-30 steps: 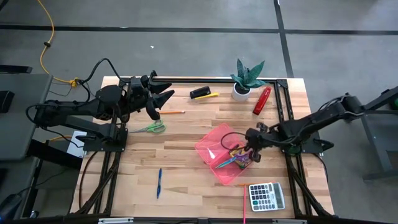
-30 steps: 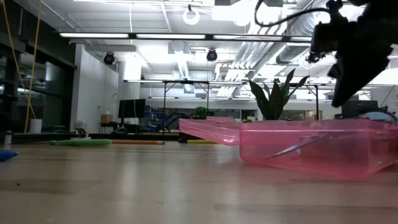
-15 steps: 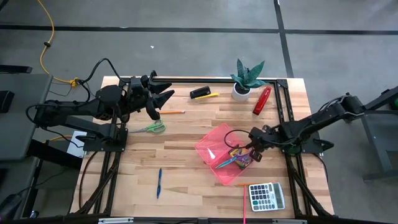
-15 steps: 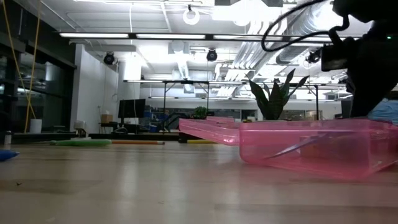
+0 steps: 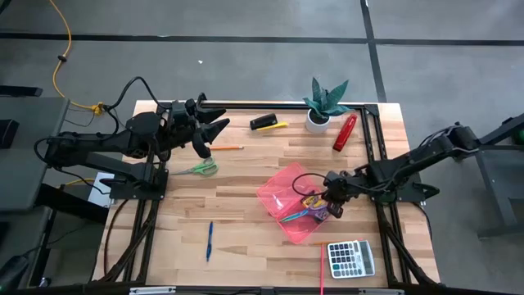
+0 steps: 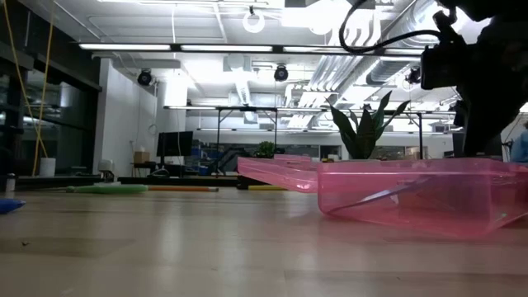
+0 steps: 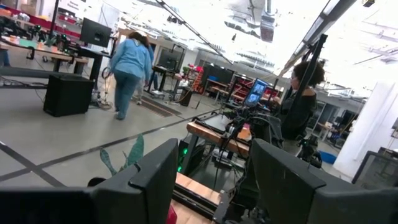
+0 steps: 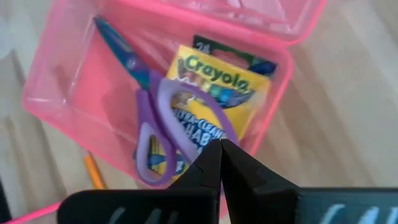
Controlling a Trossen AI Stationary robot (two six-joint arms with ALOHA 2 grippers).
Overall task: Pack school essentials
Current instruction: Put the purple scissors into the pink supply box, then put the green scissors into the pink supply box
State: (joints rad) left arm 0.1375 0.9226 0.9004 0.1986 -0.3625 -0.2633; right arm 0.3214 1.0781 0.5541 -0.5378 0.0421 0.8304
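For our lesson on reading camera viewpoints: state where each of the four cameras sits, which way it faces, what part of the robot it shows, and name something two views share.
High view: overhead, facing straight down; both arms, left gripper raised, right gripper over the pink tray.
Low view: at tabletop height, facing level into the room; one dark arm above the tray.
Left wrist view: on the left arm, facing the room and people; its open jaws.
Right wrist view: on the right arm, facing down; shut jaws over the purple-handled scissors and crayon box.
Shared: the tray, in all but the left wrist view.

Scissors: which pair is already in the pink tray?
The purple scissors, lying on the crayon box in the tray. The green scissors lie on the table.
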